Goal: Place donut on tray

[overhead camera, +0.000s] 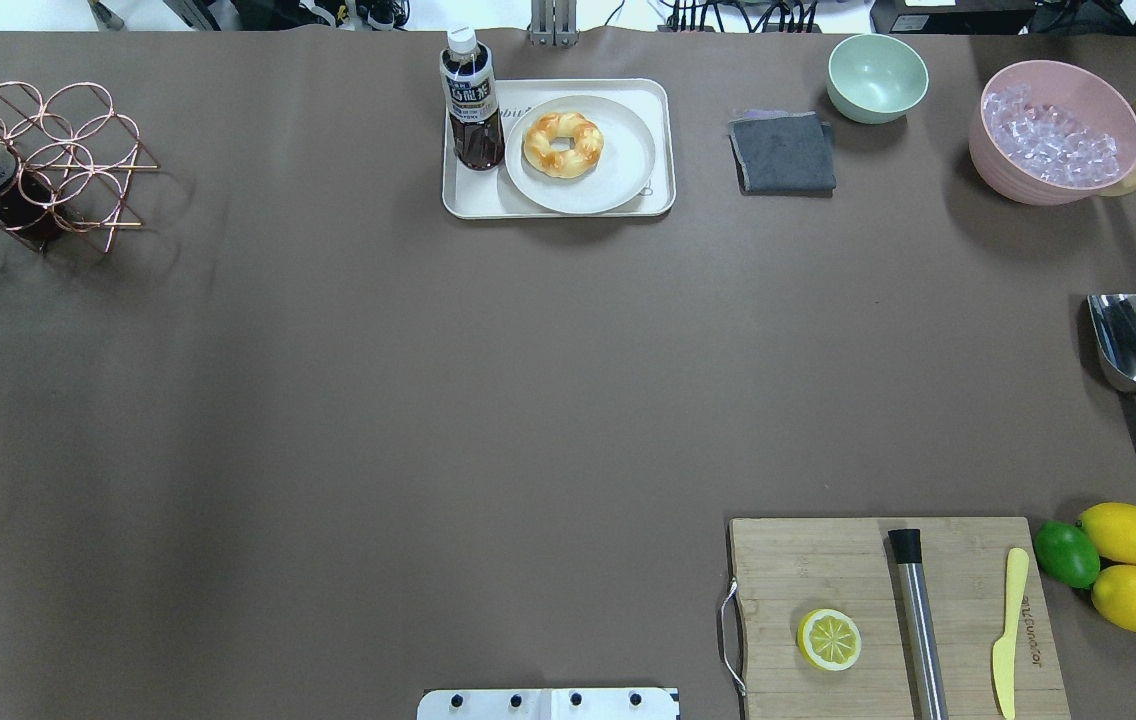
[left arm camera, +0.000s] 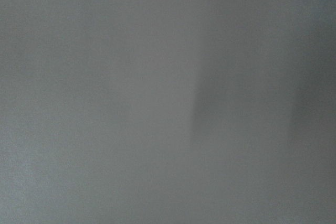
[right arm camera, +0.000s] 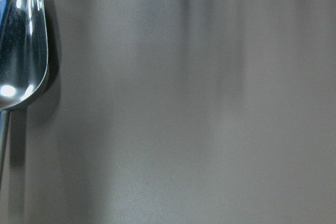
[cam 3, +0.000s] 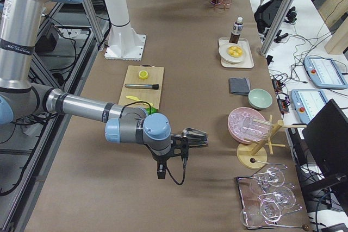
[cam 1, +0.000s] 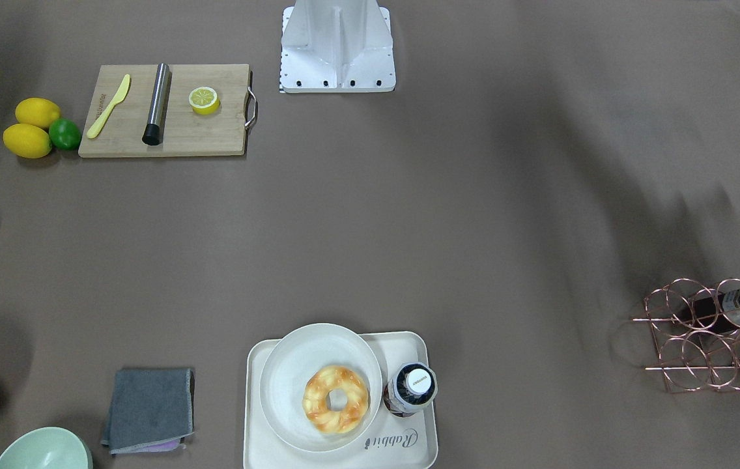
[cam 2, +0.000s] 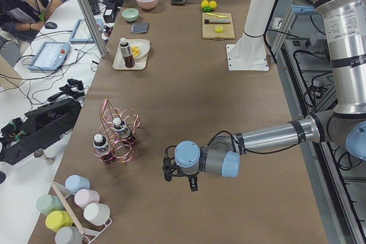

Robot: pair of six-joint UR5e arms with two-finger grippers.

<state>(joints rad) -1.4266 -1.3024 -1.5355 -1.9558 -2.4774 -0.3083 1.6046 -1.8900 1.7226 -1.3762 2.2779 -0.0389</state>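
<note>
The golden twisted donut (cam 1: 336, 398) lies on a round off-white plate (cam 1: 292, 371), and the plate rests on the cream tray (cam 1: 422, 449) at the table's far edge. The donut (overhead camera: 563, 145) and the tray (overhead camera: 458, 197) also show in the overhead view. A dark drink bottle (overhead camera: 471, 100) stands on the tray beside the plate. The left gripper (cam 2: 167, 171) hangs over bare table near the wire rack, far from the tray. The right gripper (cam 3: 182, 146) hangs near the metal scoop. Both are open. Neither wrist view shows fingers.
A wooden cutting board (overhead camera: 968, 560) holds a lemon half, a steel rod and a yellow knife. Lemons and a lime (overhead camera: 1123, 565) lie beside it. Also here are the metal scoop (overhead camera: 1133, 350), a pink ice bowl (overhead camera: 1058, 140), a green bowl (overhead camera: 876, 75), a grey cloth (overhead camera: 783, 150) and the copper wire rack (overhead camera: 38, 160).
</note>
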